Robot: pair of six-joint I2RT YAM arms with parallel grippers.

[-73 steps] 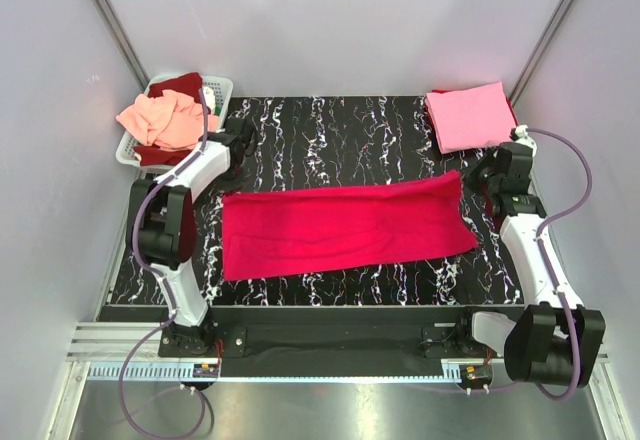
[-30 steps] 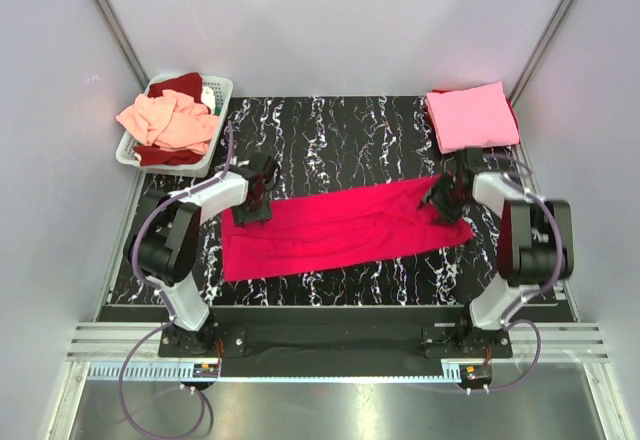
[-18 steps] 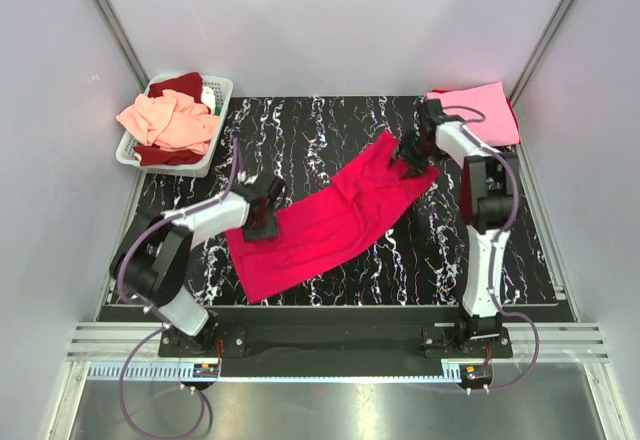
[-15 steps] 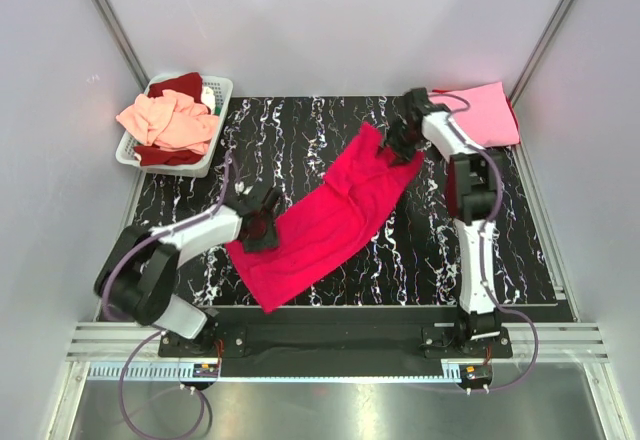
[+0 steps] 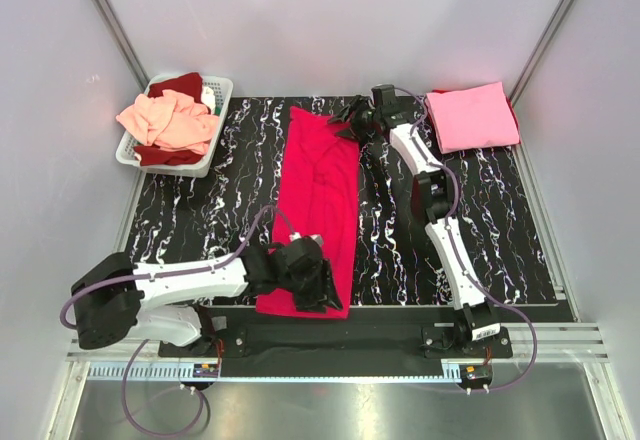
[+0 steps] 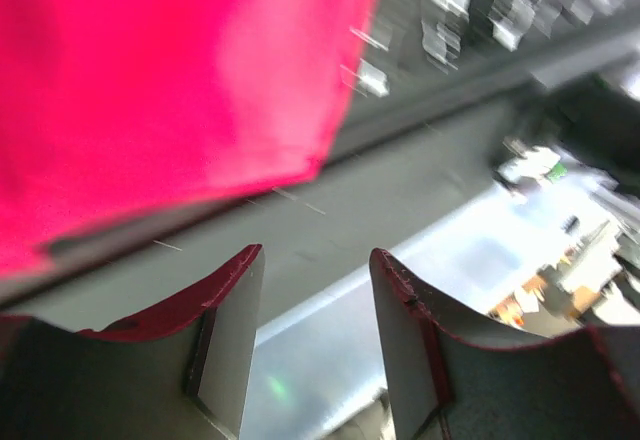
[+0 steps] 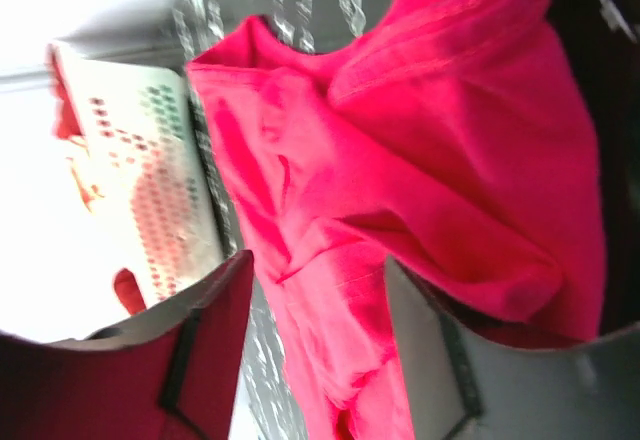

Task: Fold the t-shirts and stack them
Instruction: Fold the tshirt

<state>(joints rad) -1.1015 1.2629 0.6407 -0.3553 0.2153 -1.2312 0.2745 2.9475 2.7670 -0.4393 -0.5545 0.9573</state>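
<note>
Far left: basket (image 5: 222,88) at the table's back-left corner, peach shirt (image 5: 165,120) heaped over its front, maroon shirt (image 5: 178,84) under and behind it. Both unfolded.

Left arm reaches low across the near edge. Left gripper (image 5: 318,295) sits at the near end of the red shirt (image 5: 322,195). From the wrist view the fingers (image 6: 232,335) stand narrowly apart with nothing between them; the red hem hangs above and away from the tips. Overhead view hides the contact, so whether any cloth is pinned is not readable; by the wrist view, it looks like none is.

Centre: red shirt lies as a long strip running near to far on the black marbled table (image 5: 500,240), far end rumpled.

Right arm stretches to the far end. Right gripper (image 5: 355,122) is at the shirt's far-right corner. Wrist view shows bunched red cloth beyond its open fingers (image 7: 215,320), not gripped.

Far right: pink shirt (image 5: 471,115) folded flat at the back-right corner, the stack's top, with a red shirt folded under it.

Judgement: strip is being laid out for the next fold. To do it well, pull both ends gently apart to smooth the far wrinkles, keep edges parallel, get a firm corner hold at the near end before lifting, then fold end to end.
</note>
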